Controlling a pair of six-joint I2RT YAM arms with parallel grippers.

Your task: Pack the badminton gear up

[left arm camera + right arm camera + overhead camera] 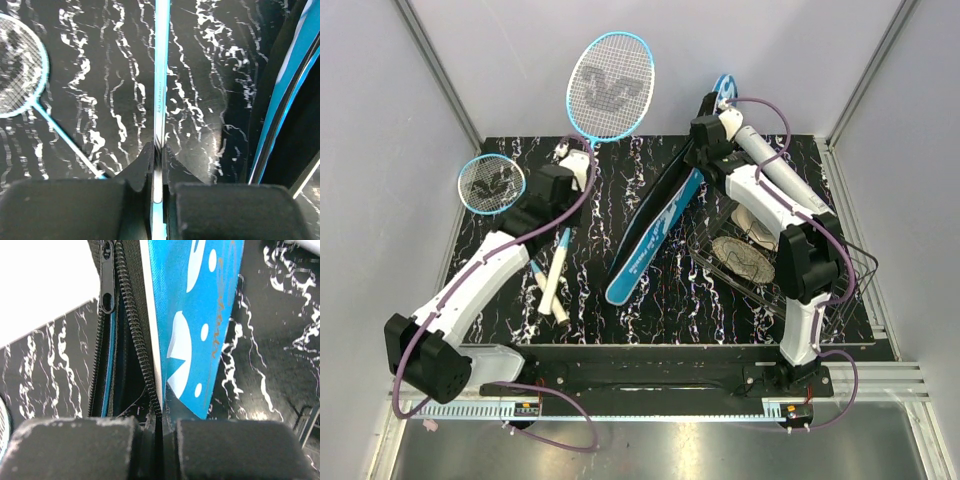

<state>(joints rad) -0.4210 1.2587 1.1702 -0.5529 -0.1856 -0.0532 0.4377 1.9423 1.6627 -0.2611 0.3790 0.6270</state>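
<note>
My left gripper [578, 168] [160, 148] is shut on the thin shaft [160, 75] of the large light-blue racket [610, 85], whose head is up in the air in front of the back wall. The small racket [492, 183] [17, 75] lies at the left, partly under my left arm. Two white handles [556, 285] lie near the front. My right gripper [704, 148] [162, 412] is shut on the edge of the blue racket cover [655, 235] [200, 315] and holds its top end up. The cover's zipper [125, 320] is open. The white tube is in view at the right, and I cannot make out any shuttlecocks.
A black wire basket [840, 262] at the right holds round woven discs [742, 258] and a pale object behind them. My right arm reaches over it. Grey walls close in the black marbled table [620, 320] on three sides.
</note>
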